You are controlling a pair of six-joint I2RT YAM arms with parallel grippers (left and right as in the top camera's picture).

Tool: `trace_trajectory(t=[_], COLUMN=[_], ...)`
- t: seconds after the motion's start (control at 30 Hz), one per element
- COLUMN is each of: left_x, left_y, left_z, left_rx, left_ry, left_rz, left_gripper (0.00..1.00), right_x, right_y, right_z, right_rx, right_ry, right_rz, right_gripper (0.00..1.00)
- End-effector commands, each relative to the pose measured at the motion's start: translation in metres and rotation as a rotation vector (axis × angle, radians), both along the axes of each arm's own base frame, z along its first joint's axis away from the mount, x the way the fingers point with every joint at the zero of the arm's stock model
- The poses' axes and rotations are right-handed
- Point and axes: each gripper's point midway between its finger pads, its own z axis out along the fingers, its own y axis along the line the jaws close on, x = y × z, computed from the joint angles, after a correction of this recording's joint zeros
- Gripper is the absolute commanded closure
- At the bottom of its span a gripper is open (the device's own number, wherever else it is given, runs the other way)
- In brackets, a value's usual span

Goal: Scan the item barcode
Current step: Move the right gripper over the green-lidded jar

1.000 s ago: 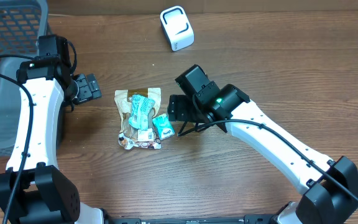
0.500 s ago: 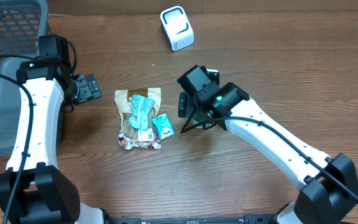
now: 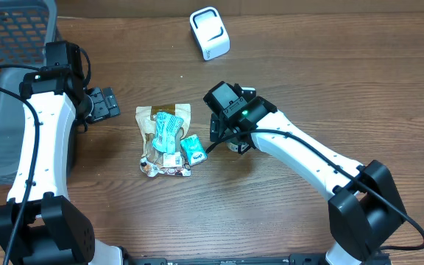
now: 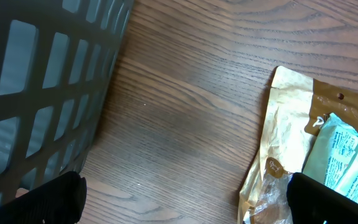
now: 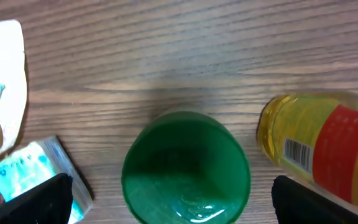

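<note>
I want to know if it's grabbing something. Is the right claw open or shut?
Open: the right gripper has its fingers wide apart, either side of the green container, clear of it.

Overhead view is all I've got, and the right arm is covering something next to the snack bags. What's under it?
Observer: The right wrist view shows a green cup standing right below the right gripper, whose fingers are spread wide and not touching it.
Operator: Is there anything with a barcode near it?
Observer: Yes. A yellow bottle with a red label sits just beside the cup, and its barcode faces that camera.
Operator: And the left gripper, is it holding anything?
Observer: No. In the left wrist view the left gripper is open over the bare table, between the basket and the tan snack bag.
</note>
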Motion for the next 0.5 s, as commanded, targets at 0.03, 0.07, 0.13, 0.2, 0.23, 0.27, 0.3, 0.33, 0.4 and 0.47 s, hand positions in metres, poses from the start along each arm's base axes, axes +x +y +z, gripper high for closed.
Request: trace_trajectory(t=[0.03,0.07,0.13,0.2,0.23,0.27,0.3,0.33,0.4,0.47], left_x=[0.003,0.003,0.003,0.003,0.003,0.003,0.003,0.003,0.003,0.003], left_y=[0.003,0.003,0.003,0.003,0.003,0.003,0.003,0.003,0.003,0.003], left_z=[0.012,0.012,0.012,0.012,0.012,0.012,0.012,0.012,0.012,0.012], left_rx=[0.02,0.02,0.02,0.02,0.02,0.02,0.02,0.02,0.02,0.02], left_ry=[-0.032,-0.032,-0.032,-0.032,-0.032,-0.032,-0.032,-0.032,-0.032,-0.032], left_rz=[-0.009,-0.009,-0.009,-0.009,-0.009,-0.009,-0.009,-0.009,-0.009,-0.009], left_gripper=[0.0,0.01,0.0,0.01,0.0,0.0,0.0,0.01,0.0,0.01], right_x=[0.01,0.01,0.01,0.011,0.011,0.011,0.011,0.011,0.011,0.01], right_y=[-0.002,-0.002,-0.001,0.0,0.0,0.0,0.0,0.0,0.0,0.0], right_z=[0.002,0.001,-0.001,-0.004,-0.006,-0.007,-0.008,-0.008,-0.01,-0.01], right_rx=[-0.001,0.001,0.001,-0.001,-0.003,-0.004,-0.006,-0.007,-0.01,-0.01], right_ry=[-0.033,-0.032,-0.031,-0.028,-0.026,-0.024,-0.022,-0.021,-0.018,-0.014], right_rz=[-0.056,-0.067,-0.067,-0.067,-0.067,-0.067,-0.067,-0.067,-0.067,-0.067], right_gripper=[0.01,0.01,0.01,0.01,0.01,0.01,0.01,0.01,0.01,0.01])
